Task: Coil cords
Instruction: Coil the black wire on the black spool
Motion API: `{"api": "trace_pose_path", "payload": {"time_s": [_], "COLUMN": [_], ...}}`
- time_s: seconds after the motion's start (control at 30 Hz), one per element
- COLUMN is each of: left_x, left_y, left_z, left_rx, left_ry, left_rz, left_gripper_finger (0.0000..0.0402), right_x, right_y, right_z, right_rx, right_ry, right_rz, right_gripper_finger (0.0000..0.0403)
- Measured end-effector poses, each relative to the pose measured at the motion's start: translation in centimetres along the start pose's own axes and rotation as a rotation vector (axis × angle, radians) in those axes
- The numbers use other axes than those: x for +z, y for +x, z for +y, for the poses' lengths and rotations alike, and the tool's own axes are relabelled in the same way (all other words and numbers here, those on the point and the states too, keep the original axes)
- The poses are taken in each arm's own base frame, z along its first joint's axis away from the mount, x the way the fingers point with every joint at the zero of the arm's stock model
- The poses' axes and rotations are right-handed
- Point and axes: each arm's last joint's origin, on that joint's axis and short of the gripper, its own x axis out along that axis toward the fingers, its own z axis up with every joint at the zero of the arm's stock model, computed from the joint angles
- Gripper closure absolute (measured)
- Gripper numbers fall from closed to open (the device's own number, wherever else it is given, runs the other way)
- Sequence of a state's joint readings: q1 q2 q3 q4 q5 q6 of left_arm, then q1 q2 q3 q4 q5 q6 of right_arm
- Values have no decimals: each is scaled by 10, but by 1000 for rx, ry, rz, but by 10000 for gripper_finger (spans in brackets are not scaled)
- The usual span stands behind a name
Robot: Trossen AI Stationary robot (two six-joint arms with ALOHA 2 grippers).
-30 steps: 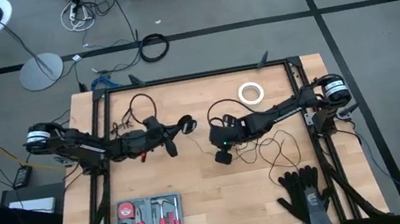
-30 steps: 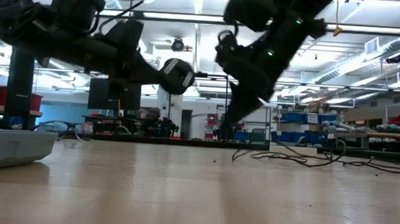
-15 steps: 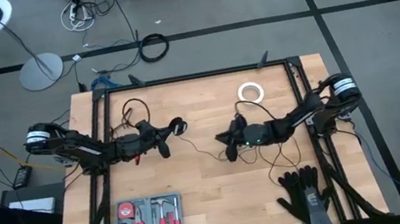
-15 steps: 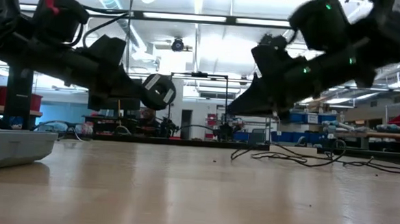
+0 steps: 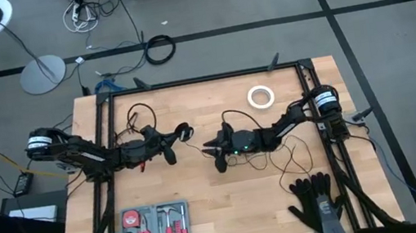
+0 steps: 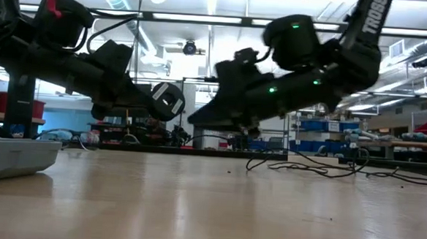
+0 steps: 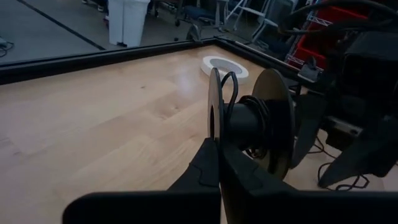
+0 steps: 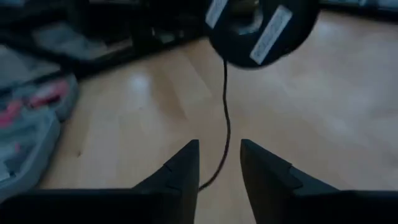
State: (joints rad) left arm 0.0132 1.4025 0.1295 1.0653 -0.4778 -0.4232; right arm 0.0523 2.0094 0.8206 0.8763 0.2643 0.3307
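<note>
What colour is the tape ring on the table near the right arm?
White; the tape ring shows best in the high view.

Even, bright light fills the high view, with soft shadows under the arms. In the low view, ceiling strip lights [image 6: 204, 18] glare and leave the arms as silhouettes. The right wrist view is dim and blurred; the left wrist view's nearest foreground is soft.
</note>
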Motion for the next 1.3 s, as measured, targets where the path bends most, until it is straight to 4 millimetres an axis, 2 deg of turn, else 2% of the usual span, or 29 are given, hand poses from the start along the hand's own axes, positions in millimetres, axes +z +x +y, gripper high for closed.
{"api": "trace_pose_path", "payload": {"time_s": [0.2,0.43,0.53,0.67,0.73,1.03,1.3], "left_x": [-1,-1,-1,-2,-2,-2,-1], "left_y": [0,0,0,0,0,0,0], "left_z": [0,0,0,1,1,1,0], "left_rx": [3,3,3,3,3,3,1], "left_ry": [4,5,5,7,7,7,-1], "left_rz": [8,10,12,16,16,16,12], "left_gripper_finger": [401,401,401,401,401,401,401], "right_x": [-2,4,5,7,9,26,25], "right_y": [13,18,18,17,17,22,22], "right_z": [4,9,10,10,10,1,0], "right_rx": [-9,-15,-11,-4,-4,-3,2], "right_ry": [-52,-61,-50,-49,-44,151,151], "right_rz": [277,321,320,319,315,207,212], "right_gripper_finger": [265,286,314,384,395,396,338]}}
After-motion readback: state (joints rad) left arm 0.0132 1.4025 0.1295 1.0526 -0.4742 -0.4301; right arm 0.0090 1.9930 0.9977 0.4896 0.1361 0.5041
